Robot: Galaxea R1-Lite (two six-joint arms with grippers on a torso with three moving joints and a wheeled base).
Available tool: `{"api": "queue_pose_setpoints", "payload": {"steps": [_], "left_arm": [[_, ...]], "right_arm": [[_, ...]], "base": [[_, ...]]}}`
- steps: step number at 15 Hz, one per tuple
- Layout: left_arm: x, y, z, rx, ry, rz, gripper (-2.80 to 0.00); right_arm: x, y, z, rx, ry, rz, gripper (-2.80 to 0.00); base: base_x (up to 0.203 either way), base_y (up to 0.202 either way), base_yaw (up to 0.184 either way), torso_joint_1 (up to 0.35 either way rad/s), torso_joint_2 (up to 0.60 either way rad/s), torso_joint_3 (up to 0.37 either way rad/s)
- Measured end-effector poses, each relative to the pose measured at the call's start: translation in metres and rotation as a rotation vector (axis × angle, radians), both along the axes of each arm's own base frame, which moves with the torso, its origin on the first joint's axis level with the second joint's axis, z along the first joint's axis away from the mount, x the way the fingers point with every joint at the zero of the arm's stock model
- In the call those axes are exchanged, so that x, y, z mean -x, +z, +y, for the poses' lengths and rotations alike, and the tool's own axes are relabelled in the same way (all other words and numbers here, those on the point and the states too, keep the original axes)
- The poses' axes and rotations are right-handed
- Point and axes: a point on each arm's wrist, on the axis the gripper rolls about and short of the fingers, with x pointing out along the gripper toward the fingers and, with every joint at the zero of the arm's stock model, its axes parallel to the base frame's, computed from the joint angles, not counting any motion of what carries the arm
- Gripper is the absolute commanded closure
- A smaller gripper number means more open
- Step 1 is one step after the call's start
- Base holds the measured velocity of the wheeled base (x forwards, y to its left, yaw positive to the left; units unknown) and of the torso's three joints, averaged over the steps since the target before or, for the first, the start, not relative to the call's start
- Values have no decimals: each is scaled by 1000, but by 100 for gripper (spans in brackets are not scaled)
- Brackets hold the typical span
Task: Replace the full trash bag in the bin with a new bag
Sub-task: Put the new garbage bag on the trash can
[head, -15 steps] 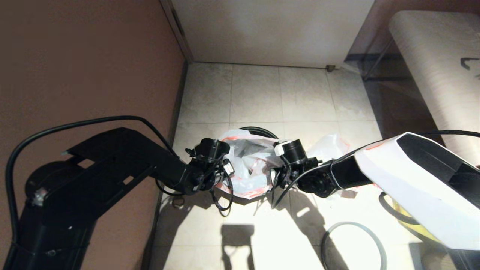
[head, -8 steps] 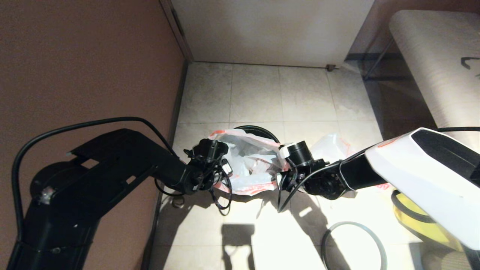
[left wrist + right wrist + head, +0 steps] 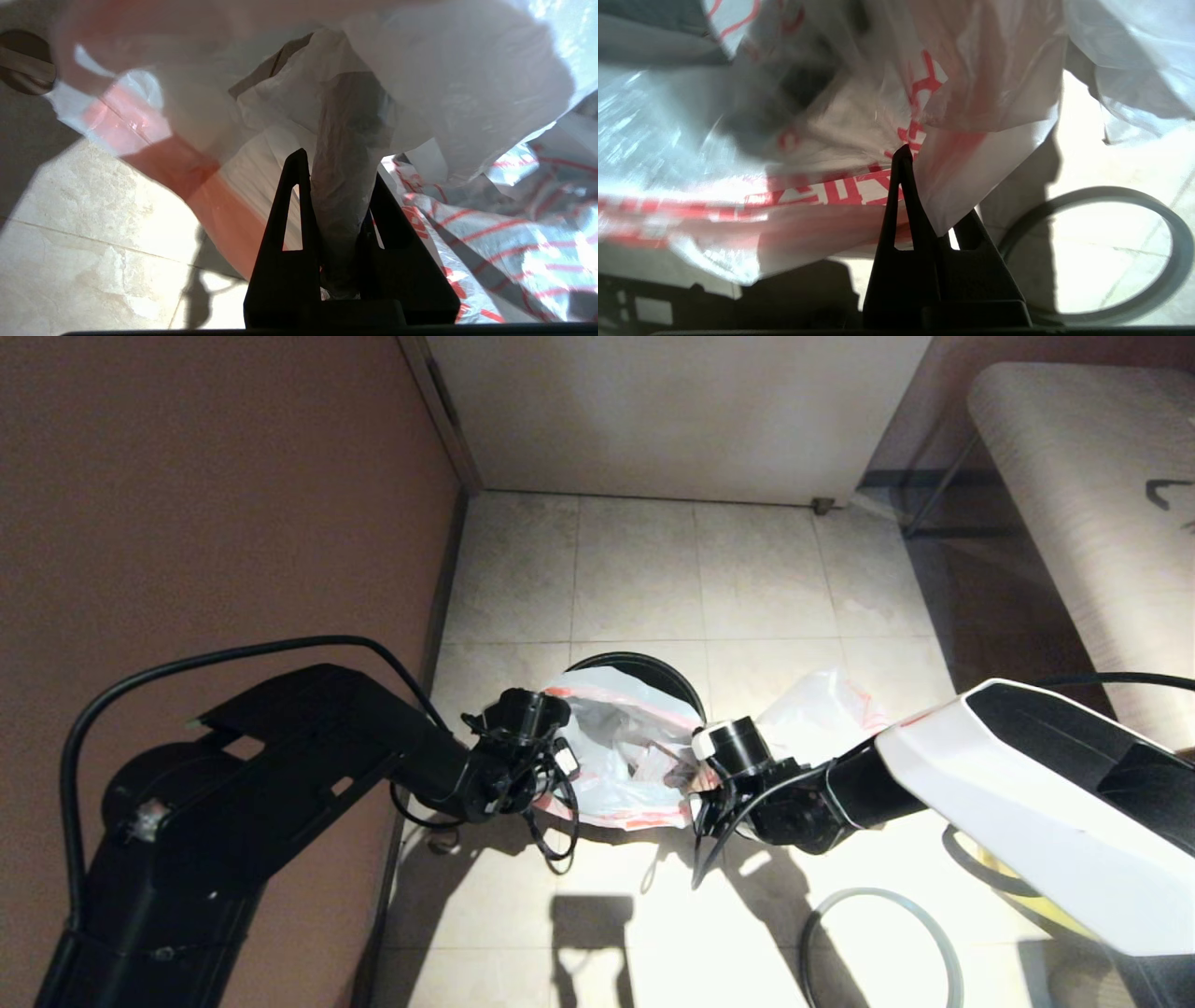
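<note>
While both clamp its hem | new bag (image 3: 621,761) mouth-up | left gripper (image 3: 334,186) | right gripper (image 3: 920,186)

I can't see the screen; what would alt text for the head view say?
Two robot arms hold a translucent white bag open between them over a black bin on a tiled floor, left pincer and right pincer each pinching its red-trimmed edge. A grey hoop lies nearby.

Both arms reach forward, left gripper (image 3: 338,186) and right gripper (image 3: 920,186) fingers clamped.
</note>
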Motion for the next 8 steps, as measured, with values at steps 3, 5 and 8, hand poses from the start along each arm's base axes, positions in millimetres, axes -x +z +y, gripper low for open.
{"api": "queue_pose_setpoints", "payload": {"steps": [3, 5, 8], "left_arm": [[-1, -1, 0, -1, -1, 1, 0], [-1, -1, 0, -1, -1, 2, 0], [0, -2, -1, -2, -4, 3, 0]], "right_arm": [[-19, -15, 10, 4, -19, -31, 0], [-32, -13, 16, 7, -59, -87, 0], [-38, -13, 12, 28, -116, -115, -280]], "base": [[0, 0, 0, 0, 0, 0], [0, 0, 0, 0, 0, 0], [0, 0, 0, 0, 0, 0]]}}
